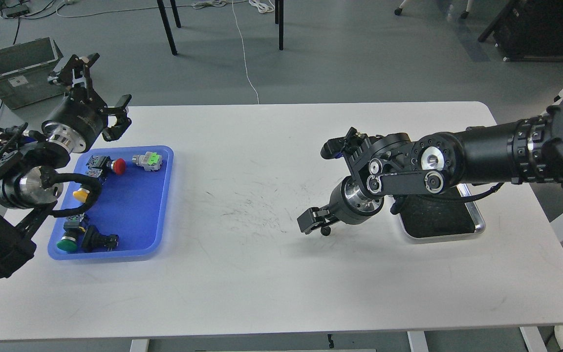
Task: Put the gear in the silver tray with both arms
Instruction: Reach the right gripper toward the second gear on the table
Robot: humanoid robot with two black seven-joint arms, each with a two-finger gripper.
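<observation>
A small black gear (pixel 326 231) lies on the white table, left of the silver tray (pixel 477 224). My right arm covers most of the tray; only its near end and right rim show. My right gripper (pixel 317 224) is down at the table right over the gear. Its fingers stand apart, one finger (pixel 308 221) to the left of the gear, and the gear shows just below the other. It looks open and not closed on the gear. My left gripper (pixel 97 84) is open and empty, raised above the far left corner of the table.
A blue plastic tray (pixel 164 195) at the left holds several push buttons and connectors. A grey crate (pixel 17 68) stands on the floor at the far left. Chair legs and cables are beyond the table. The table's middle bears dark scuff marks (pixel 262 210).
</observation>
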